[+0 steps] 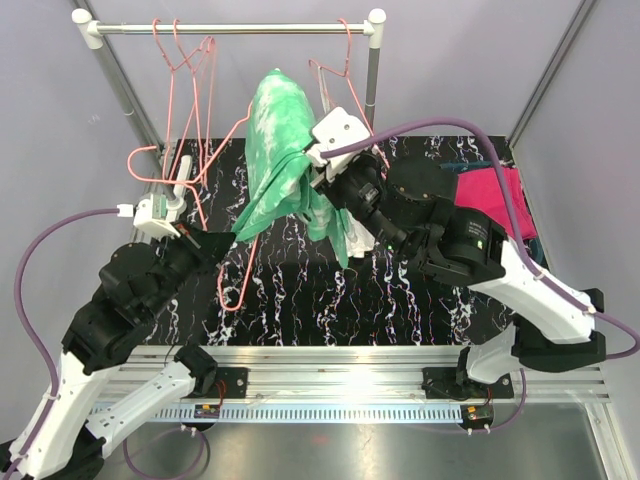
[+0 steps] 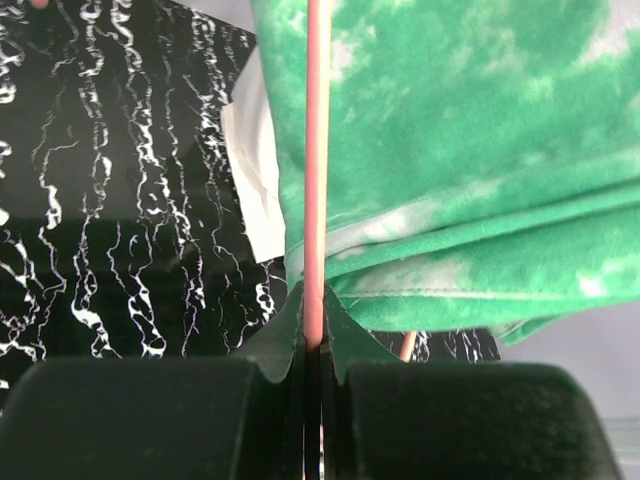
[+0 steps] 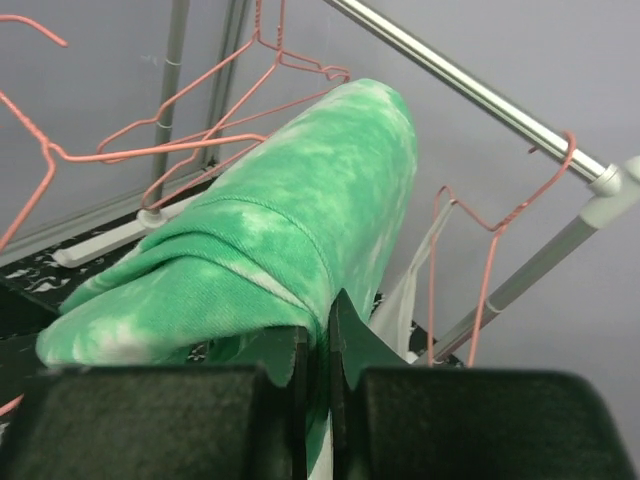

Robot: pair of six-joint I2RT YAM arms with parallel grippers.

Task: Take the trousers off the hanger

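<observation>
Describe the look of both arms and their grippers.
The left arm and right arm have black joints, white lower links and a purple cable each. The left gripper and right gripper have black, pointed fingers. A green light shows on the right arm.

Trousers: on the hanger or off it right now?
On it. The green trousers hang folded over the pink hanger, whose wire the left gripper pinches with shut jaws; the right gripper is shut on the fabric.
</observation>
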